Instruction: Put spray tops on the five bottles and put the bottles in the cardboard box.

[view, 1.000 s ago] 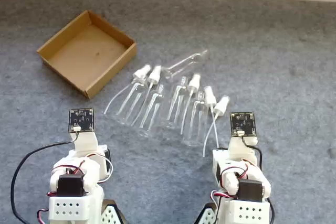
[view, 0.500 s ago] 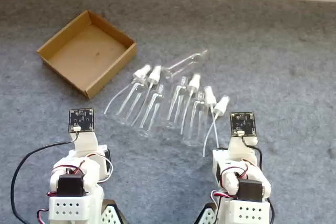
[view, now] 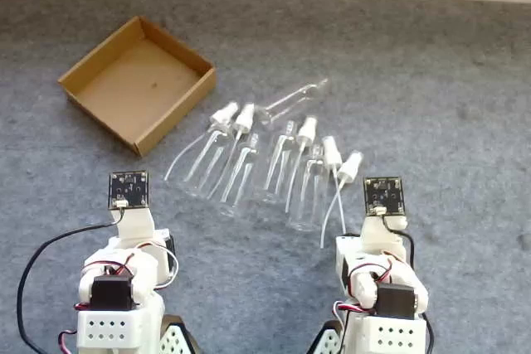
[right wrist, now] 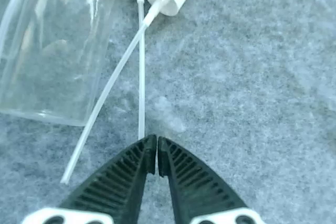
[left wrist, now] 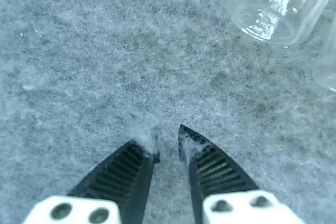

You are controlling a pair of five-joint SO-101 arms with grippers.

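High view: clear bottles [view: 249, 167] lie side by side mid-table on grey felt [view: 431, 80], white spray tops [view: 307, 130] among them, with the cardboard box [view: 137, 80] far left (open side up). Left gripper [left wrist: 167, 142] has its fingers a sliver apart; right gripper [right wrist: 157, 153] is pressed together, just short of a dip tube [right wrist: 140, 66].

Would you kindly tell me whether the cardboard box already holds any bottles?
Empty: the cardboard box has its bare brown floor fully visible, and the bottles lie on the grey carpet beside it.
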